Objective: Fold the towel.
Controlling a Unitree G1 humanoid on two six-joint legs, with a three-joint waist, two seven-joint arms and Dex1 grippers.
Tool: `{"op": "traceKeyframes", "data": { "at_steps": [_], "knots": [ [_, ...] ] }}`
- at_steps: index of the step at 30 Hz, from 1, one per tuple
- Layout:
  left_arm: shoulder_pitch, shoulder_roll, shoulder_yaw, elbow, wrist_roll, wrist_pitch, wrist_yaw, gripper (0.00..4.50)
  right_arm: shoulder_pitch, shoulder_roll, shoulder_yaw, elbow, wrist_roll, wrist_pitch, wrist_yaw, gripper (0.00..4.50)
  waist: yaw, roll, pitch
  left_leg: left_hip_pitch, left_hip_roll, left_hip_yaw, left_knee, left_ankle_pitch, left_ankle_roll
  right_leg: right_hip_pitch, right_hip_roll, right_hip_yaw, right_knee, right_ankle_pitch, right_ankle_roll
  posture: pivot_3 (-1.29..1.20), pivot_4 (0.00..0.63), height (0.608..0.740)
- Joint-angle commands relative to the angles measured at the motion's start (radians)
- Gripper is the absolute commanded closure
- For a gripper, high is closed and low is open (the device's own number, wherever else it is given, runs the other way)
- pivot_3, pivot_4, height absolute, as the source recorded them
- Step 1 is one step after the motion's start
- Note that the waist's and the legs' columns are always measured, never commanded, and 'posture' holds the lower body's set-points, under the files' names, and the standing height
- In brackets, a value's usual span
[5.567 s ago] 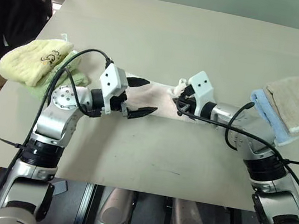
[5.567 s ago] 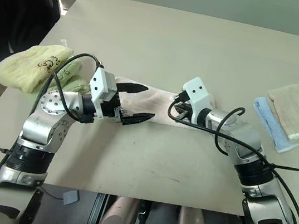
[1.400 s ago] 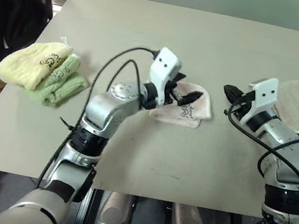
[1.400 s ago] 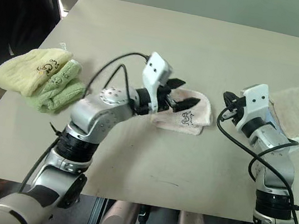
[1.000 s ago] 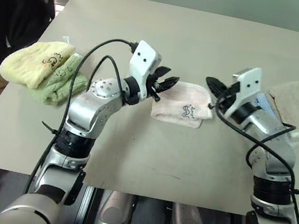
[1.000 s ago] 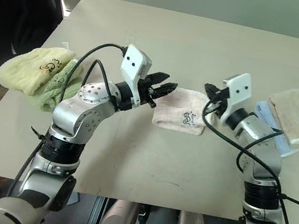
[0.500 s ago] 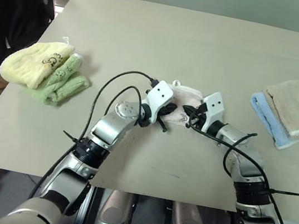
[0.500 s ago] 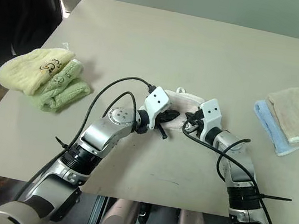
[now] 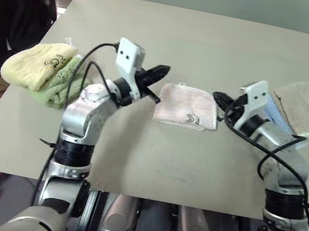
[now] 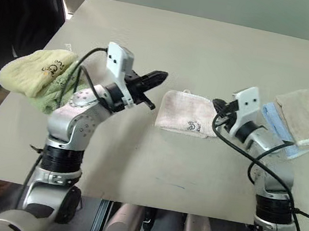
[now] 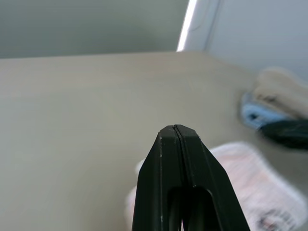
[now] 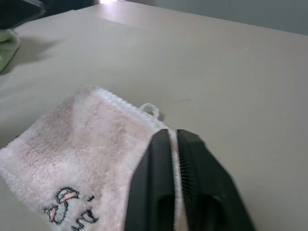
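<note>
Left eye view — towel [image 9: 186, 106] lies folded compact, apparently finished; left gripper [image 9: 160, 70] clenched empty, right gripper [image 9: 219, 97] barely parted — both beside it.

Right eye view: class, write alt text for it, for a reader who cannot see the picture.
A folded pale pink towel lies flat on a beige table, between two robot arms, neither one holding it. The left end effector is shut. Yellow and green towels sit at the left, beige and blue towels at the right.
</note>
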State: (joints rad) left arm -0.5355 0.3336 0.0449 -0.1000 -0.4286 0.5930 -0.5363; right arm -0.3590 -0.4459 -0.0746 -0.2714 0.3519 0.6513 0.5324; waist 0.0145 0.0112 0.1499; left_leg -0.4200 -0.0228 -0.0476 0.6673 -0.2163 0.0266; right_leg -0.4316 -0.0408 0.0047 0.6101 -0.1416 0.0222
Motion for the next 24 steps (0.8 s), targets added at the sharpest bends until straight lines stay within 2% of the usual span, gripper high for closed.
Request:
{"op": "traceKeyframes", "data": {
  "at_steps": [1,7,9,13,19,22,23,24],
  "knots": [
    [0.006,0.013,0.021,0.005,-0.001,-0.003,0.001,4.5,0.004,-0.011,-0.061,-0.037,0.073,0.067,0.005,2.91,0.001,0.0,0.0,0.0,0.0,0.0,0.0,0.0,0.0,0.0,0.0,0.0,0.0,0.0,0.0,0.0,0.15,0.736],
    [0.021,0.008,0.029,0.013,-0.041,0.075,0.002,4.5,0.003,0.012,-0.12,-0.01,0.16,0.175,-0.026,0.77,0.002,0.0,0.0,-0.001,0.0,0.0,0.0,0.0,0.0,0.0,0.0,0.0,0.0,0.0,-0.001,0.0,0.15,0.736],
    [0.023,-0.029,0.085,0.029,-0.114,0.154,0.032,4.5,0.003,0.014,-0.115,-0.001,0.135,0.17,-0.056,0.02,0.001,0.0,0.0,-0.001,0.0,0.0,0.0,0.0,0.0,0.0,0.0,0.0,0.0,0.001,-0.002,0.0,0.15,0.736],
    [0.028,-0.065,0.194,0.051,-0.238,0.293,0.085,3.55,-0.003,0.019,-0.129,0.016,0.127,0.172,-0.103,0.0,0.001,0.0,0.0,-0.001,0.0,0.0,0.0,0.0,0.0,0.0,0.0,0.0,0.0,0.002,-0.004,0.0,0.15,0.736],
    [0.02,-0.087,0.305,0.089,-0.37,0.448,0.16,1.38,0.0,0.011,-0.136,0.014,0.136,0.171,-0.106,0.0,0.001,0.0,0.0,-0.001,0.0,0.0,-0.001,0.001,-0.002,-0.001,0.0,0.0,0.0,0.002,-0.004,0.0,0.15,0.736],
    [0.023,-0.083,0.309,0.115,-0.408,0.525,0.172,0.23,-0.005,0.015,-0.139,0.015,0.138,0.166,-0.108,0.0,0.002,0.0,0.0,0.0,0.0,0.0,-0.001,0.001,-0.001,0.0,0.0,0.0,0.0,0.003,-0.004,0.0,0.15,0.736],
    [0.023,-0.091,0.304,0.126,-0.419,0.556,0.179,0.01,-0.009,0.018,-0.141,0.015,0.141,0.164,-0.11,0.0,0.002,0.0,0.0,0.0,0.0,0.0,-0.001,0.001,-0.001,0.0,0.0,0.0,0.0,0.003,-0.004,0.0,0.15,0.736],
    [0.021,-0.101,0.298,0.142,-0.424,0.583,0.189,0.01,-0.013,0.023,-0.144,0.013,0.144,0.162,-0.112,0.0,0.003,0.0,0.0,0.0,0.0,0.0,-0.001,0.004,-0.005,0.0,0.0,0.0,0.0,0.003,-0.004,0.0,0.15,0.736]
  ]
}}
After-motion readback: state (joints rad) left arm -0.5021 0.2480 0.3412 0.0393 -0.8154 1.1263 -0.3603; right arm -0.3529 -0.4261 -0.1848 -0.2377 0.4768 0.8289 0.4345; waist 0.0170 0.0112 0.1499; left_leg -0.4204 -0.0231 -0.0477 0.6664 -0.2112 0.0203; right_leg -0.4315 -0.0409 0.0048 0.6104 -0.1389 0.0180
